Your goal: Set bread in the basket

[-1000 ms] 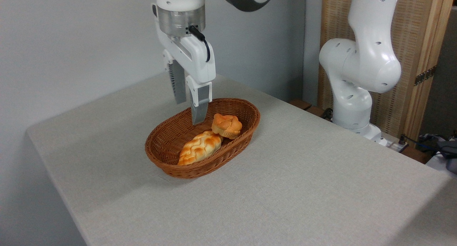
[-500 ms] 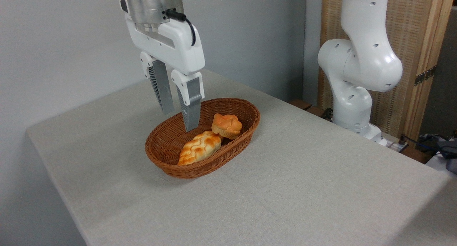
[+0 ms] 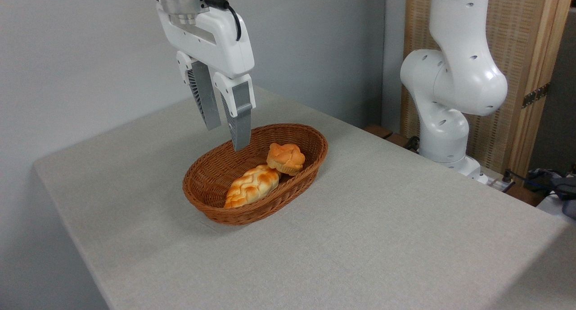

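The bread (image 3: 285, 158), a small round orange-golden knotted bun, lies inside the brown wicker basket (image 3: 310, 137) toward its far right end, leaning on a longer braided loaf (image 3: 251, 186). My gripper (image 3: 227, 137) hangs open above the basket's far left rim, its grey fingers (image 3: 240, 121) pointing down with nothing between them. It is up and to the left of the bun, not touching it.
The arm's white base (image 3: 450, 98) stands at the table's far right edge, beside a wooden screen. The grey tablecloth (image 3: 382, 238) spreads around the basket. Cables and dark items lie off the table at the far right.
The open gripper has moved left and risen, from just over the basket's middle beside the bun to above its far left rim. Both breads stay put.
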You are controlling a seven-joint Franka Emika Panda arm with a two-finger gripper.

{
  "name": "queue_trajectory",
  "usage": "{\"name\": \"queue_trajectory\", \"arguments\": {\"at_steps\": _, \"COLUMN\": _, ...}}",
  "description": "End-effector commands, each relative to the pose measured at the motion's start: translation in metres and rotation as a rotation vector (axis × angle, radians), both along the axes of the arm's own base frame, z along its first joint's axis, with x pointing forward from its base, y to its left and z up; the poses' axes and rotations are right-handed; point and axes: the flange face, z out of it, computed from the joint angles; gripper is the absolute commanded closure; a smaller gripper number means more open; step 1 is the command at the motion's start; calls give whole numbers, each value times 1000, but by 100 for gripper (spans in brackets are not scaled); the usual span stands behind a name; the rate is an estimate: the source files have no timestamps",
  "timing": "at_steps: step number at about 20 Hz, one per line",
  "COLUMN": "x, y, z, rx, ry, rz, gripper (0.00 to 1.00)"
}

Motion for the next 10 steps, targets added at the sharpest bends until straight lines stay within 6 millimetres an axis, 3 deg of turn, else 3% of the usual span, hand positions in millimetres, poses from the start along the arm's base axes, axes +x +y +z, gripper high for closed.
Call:
{"name": "queue_trajectory", "arguments": {"at_steps": 1, "x": 0, "y": 7, "z": 2, "rx": 18, "ry": 16, "rz": 18, "gripper": 0}}
{"name": "queue_trajectory", "arguments": {"at_steps": 10, "x": 1, "y": 6, "z": 1, "rx": 9, "ry": 13, "rz": 66, "gripper": 0}}
